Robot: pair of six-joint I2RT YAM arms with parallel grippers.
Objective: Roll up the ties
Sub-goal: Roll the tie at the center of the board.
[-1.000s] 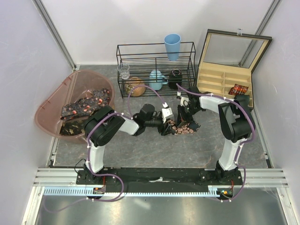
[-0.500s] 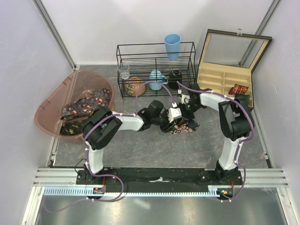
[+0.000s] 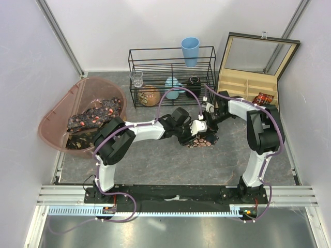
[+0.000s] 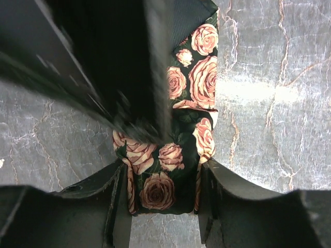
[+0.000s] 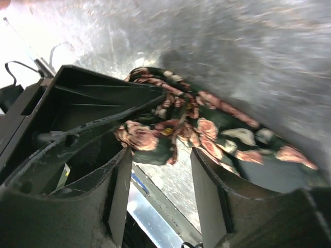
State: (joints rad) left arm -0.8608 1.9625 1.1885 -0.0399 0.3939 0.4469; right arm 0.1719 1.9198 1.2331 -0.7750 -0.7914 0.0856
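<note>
A dark tie with pink roses (image 3: 202, 141) lies partly rolled on the grey table in the middle. My left gripper (image 3: 192, 133) is shut on it. In the left wrist view both fingers press the sides of the folded tie (image 4: 199, 82), with the left gripper (image 4: 164, 169) astride its end. My right gripper (image 3: 207, 124) hovers just behind and stands open. In the right wrist view the table shows between the jaws of the right gripper (image 5: 160, 155), and the tie (image 5: 207, 126) lies beyond the tips. More ties (image 3: 95, 116) lie in the tub. A rolled one (image 3: 262, 98) sits in the box.
The pink tub (image 3: 57, 111) stands at the left. A black wire rack (image 3: 172, 64) at the back holds a glass (image 3: 136, 78), a brown ball (image 3: 150, 94) and a dark jar (image 3: 194, 82), with a blue cup (image 3: 190, 50) on top. The open wooden compartment box (image 3: 243, 88) is at the right.
The left gripper has closed on the tie. The right gripper has opened and risen slightly.
</note>
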